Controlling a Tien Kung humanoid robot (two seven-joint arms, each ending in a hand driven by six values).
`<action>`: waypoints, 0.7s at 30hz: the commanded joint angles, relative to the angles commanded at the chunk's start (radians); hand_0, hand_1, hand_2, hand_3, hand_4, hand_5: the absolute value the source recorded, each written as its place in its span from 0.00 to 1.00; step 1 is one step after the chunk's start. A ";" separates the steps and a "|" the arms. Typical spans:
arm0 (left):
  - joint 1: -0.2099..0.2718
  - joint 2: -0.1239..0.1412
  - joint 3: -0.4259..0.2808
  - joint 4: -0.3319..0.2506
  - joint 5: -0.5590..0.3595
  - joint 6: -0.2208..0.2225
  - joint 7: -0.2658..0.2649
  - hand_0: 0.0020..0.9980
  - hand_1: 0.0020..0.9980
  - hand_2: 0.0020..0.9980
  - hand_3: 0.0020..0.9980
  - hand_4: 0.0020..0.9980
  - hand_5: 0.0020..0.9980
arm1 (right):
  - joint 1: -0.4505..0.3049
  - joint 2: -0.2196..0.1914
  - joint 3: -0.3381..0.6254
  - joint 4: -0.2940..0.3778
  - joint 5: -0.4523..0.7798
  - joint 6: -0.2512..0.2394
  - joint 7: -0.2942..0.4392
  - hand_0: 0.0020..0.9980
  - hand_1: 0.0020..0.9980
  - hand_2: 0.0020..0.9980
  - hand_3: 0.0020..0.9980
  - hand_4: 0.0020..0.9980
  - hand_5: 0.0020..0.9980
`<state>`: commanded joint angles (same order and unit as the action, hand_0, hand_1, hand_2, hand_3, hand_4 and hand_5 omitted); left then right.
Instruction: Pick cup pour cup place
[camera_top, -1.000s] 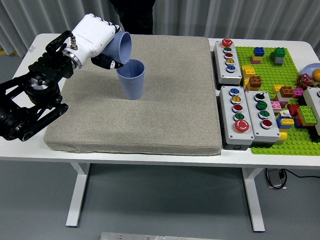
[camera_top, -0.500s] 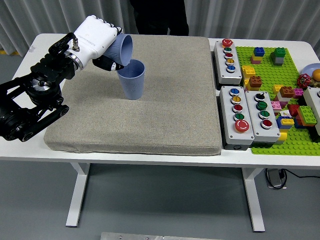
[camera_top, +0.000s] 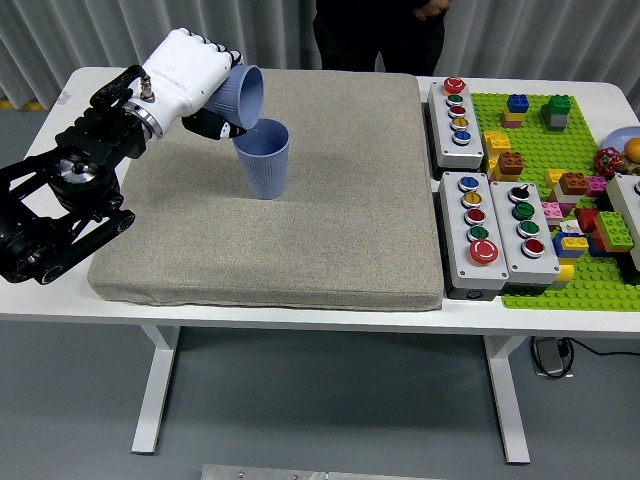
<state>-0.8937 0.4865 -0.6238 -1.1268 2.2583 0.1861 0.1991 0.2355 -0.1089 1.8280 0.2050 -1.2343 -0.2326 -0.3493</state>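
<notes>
Against the frame half a second back, left hand (camera_top: 190, 82) and held cup (camera_top: 241, 96) sit a touch left and higher, second cup (camera_top: 265, 158) unmoved; the person (camera_top: 378, 33) at the far edge has shifted right. Fingers wrap the held cup, pale blue and ribbed like its twin, over the grey mat's (camera_top: 300, 210) far-left part. It is tipped hard, long axis near level, mouth pointing right and down with the lip just above the upright cup's rim, which opens straight up.
</notes>
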 joint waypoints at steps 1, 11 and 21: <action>0.009 0.000 -0.019 -0.002 -0.044 0.000 -0.008 0.45 0.42 0.45 0.42 0.76 0.32 | -0.001 0.001 0.000 0.000 -0.001 0.000 -0.001 0.69 0.64 0.59 0.59 0.00 0.14; 0.114 -0.020 -0.188 -0.044 -0.424 0.059 -0.084 0.45 0.42 0.44 0.42 0.76 0.32 | -0.006 0.003 0.006 0.000 -0.008 0.002 0.000 0.69 0.64 0.59 0.59 0.00 0.14; 0.287 -0.138 -0.423 -0.102 -0.846 0.124 -0.205 0.46 0.42 0.44 0.42 0.76 0.32 | -0.007 0.006 0.013 -0.001 -0.016 0.003 0.000 0.69 0.64 0.59 0.59 0.00 0.14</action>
<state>-0.6069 0.3485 -1.0464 -1.2291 1.4118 0.3098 -0.0064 0.2285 -0.1029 1.8411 0.2045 -1.2503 -0.2293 -0.3494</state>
